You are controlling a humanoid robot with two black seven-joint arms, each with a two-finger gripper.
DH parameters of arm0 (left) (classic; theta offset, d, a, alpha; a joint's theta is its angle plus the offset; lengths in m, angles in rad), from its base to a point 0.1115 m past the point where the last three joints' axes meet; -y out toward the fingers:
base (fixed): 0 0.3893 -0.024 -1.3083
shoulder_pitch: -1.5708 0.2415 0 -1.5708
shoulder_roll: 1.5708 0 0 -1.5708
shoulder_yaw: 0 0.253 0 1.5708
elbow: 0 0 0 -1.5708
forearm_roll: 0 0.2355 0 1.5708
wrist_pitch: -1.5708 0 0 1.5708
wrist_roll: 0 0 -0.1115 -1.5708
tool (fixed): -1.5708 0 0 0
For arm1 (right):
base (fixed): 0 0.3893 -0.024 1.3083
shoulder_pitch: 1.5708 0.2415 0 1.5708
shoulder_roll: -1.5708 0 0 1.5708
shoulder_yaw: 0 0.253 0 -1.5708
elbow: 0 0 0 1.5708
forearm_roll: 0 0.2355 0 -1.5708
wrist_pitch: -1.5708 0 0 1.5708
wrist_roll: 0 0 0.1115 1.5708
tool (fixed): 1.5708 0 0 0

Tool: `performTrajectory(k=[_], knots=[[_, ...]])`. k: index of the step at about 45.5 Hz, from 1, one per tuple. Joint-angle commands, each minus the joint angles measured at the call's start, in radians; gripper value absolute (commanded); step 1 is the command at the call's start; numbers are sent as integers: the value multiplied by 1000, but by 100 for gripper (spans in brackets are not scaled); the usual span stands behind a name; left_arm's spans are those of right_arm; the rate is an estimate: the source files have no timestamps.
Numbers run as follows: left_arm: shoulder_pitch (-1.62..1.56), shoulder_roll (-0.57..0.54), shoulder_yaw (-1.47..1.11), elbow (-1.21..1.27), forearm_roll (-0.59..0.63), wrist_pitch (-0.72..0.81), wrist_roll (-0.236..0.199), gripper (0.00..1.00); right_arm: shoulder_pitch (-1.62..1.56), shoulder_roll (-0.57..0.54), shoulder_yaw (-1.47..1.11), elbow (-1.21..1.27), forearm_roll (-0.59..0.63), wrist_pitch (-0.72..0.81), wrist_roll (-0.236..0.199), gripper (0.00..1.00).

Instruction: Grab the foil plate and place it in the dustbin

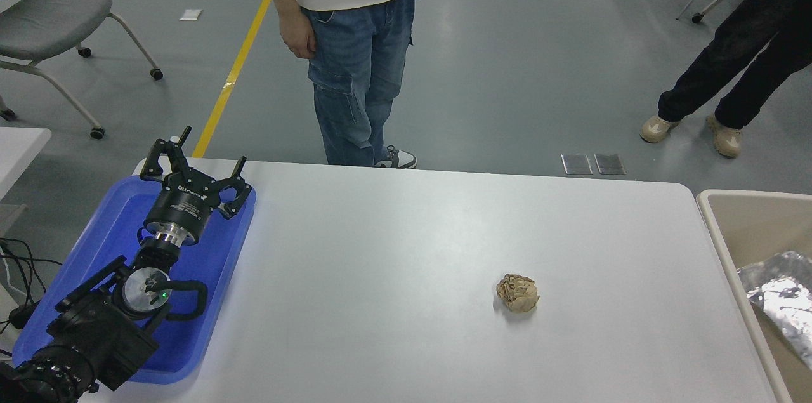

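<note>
1. At the right edge of the view, the dustbin is cut off, so only its pale rounded rim, far left corner and part of its beige inside show.
2. Inside the dustbin lies the foil plate, itself cropped by the picture's edge; its far side and full outline cannot be made out.
3. The foil plate is shiny silver and crinkled, with bright glare patches and a few dark creases, and it sits tilted against the bin's inner wall.
4. The right arm and its claw are out of view entirely.
5. At the lower left, the left claw hangs over the blue tray, with its black fingers spread apart and nothing between them; the arm behind it hides much of the tray's floor.
6. On the white surface, a crumpled brown paper ball rests well apart from both the tray and the bin.
7. Beyond the far edge a person in jeans stands cropped at the chest, and another person's dark legs show at the top right.
</note>
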Motion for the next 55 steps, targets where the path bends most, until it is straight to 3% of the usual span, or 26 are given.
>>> performTrajectory(k=[1,12,31,55], knots=[[0,0,0,0,0,0,0,100,38,-3,8,1,-4,-4,1,100],[0,0,0,0,0,0,0,100,274,-17,-9,18,-28,9,1,100],[0,0,0,0,0,0,0,100,717,27,-16,326,-333,16,1,100],[0,0,-1,0,0,0,0,100,1096,329,-394,540,-356,80,1,100]])
